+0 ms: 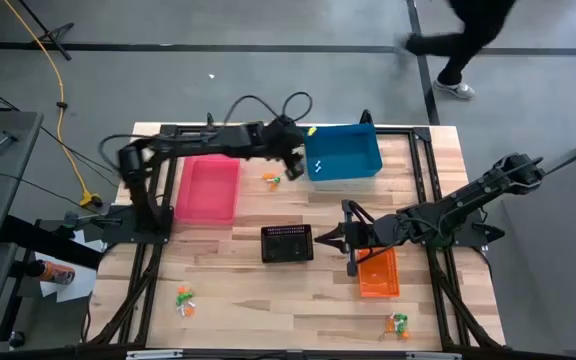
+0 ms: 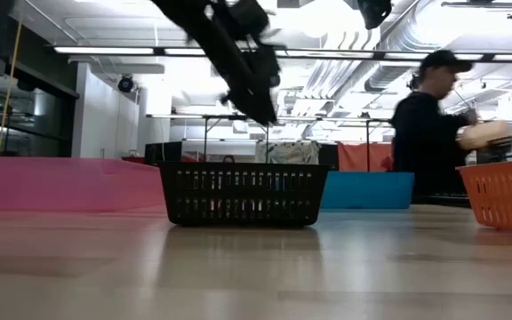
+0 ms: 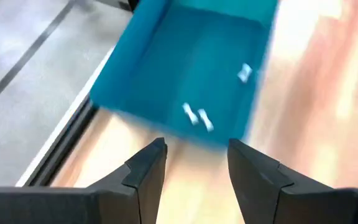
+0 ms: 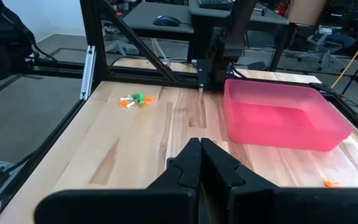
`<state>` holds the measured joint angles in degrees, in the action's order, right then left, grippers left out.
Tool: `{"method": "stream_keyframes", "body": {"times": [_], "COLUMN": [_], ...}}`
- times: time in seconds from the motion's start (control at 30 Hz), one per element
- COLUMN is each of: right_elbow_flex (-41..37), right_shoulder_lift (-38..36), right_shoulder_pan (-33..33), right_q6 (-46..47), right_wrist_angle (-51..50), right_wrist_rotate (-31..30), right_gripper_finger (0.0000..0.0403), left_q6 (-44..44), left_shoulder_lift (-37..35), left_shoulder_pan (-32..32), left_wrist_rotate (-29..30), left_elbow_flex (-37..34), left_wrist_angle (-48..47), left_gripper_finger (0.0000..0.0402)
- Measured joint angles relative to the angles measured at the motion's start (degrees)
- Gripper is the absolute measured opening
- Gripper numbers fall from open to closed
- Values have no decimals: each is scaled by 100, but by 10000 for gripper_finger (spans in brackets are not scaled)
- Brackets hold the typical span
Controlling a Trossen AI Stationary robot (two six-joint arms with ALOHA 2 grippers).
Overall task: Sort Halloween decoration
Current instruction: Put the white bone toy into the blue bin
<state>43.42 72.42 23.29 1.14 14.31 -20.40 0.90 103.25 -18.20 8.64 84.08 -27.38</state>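
Three white trinkets lie in my blue bin, left gripper parted and empty above it, right gripper closed near the black basket, other clusters still unsorted.

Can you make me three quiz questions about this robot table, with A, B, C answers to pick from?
1. Where is the left gripper?
A. by the blue bin
B. over the orange basket
C. inside the black basket

2. What colour is the bin on the left arm's side?
A. green
B. pink
C. yellow

3. How is the right gripper?
A. open wide
B. holding a bin
C. shut and empty

Answers: 1 A, the high view shows it at the blue bin's edge. 2 B, it looks pink from above and from the right wrist. 3 C, its fingers press together with nothing between them.
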Motion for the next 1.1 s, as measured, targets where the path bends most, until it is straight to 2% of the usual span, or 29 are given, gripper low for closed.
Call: {"method": "stream_keyframes", "body": {"times": [0.07,0.17,0.37,0.53,0.63,0.73,0.9,1.1], "right_elbow_flex": [0,0,0,0,0,0,0,0], "right_shoulder_lift": [0,0,0,0,-2,-1,0,0], "right_shoulder_pan": [0,2,1,2,-15,-15,-15,-15], "right_q6": [7,67,181,140,27,-58,-100,1], "right_wrist_angle": [12,7,2,207,514,680,698,574], "right_wrist_rotate": [-1,0,-2,-136,-220,-287,-295,-293], "right_gripper_finger": [0,0,0,0,0,0,0,0], "left_q6": [118,378,1089,1127,772,446,47,-143], "left_shoulder_lift": [-556,-1527,-3395,-4248,-4484,-4593,-4591,-4598], "left_shoulder_pan": [260,805,2435,3737,4242,4549,4796,4800], "left_wrist_rotate": [-12,-42,490,1455,1942,2268,2363,2372], "left_elbow_flex": [-432,-1470,-4047,-5629,-6067,-6171,-6165,-6165], "left_wrist_angle": [-116,451,2820,5087,5882,6056,6062,6342], "left_gripper_finger": [152,145,134,133,133,133,133,133]}}
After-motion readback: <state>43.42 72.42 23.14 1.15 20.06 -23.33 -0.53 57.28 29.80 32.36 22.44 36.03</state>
